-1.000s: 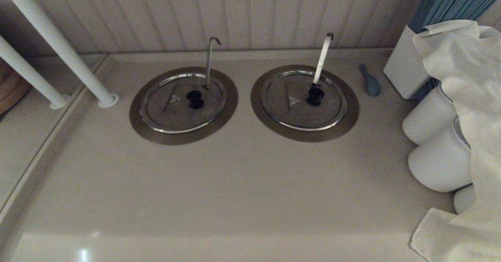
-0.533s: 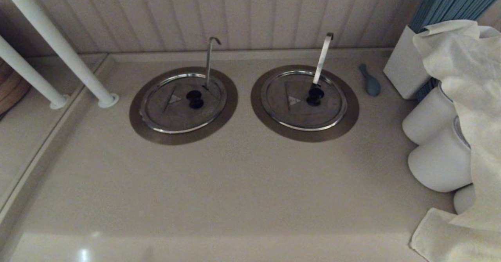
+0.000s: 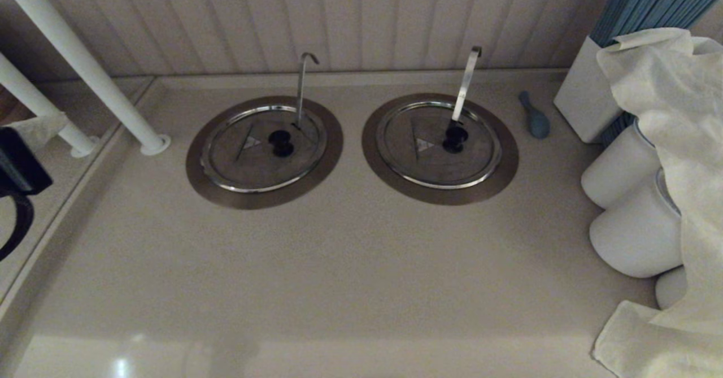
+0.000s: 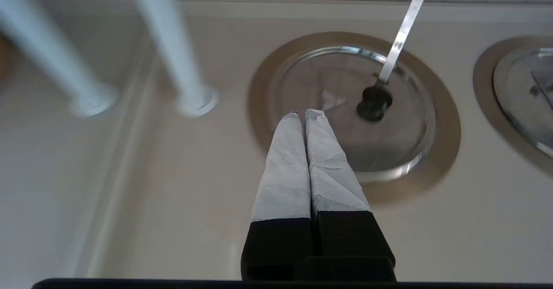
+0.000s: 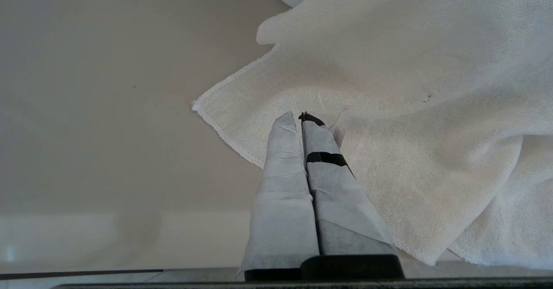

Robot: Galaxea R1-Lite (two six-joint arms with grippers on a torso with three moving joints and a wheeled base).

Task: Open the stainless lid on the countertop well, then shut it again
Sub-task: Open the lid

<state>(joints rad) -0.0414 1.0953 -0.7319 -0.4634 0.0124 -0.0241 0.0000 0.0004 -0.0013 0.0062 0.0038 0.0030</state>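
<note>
The stainless lid [image 3: 264,147] sits flat and closed in the countertop well [image 3: 201,180] on the left of the beige counter [image 3: 350,276], its shiny rim seated inside the wide brown flange, the thin hooked handle [image 3: 301,87] rising beside the black knob [image 3: 281,143]. The left gripper [image 4: 306,112] hangs at the counter's left edge, near the white posts [image 3: 107,84], its taped fingers pressed together with nothing between them, aimed toward the lid's near rim. A broad bare stretch of counter lies in front of both wells. The twin lid [image 3: 439,143] sits just to the right. The right gripper [image 5: 301,116], fingers also closed on nothing, hovers over the white cloth [image 5: 410,120] at the counter's right edge.
</note>
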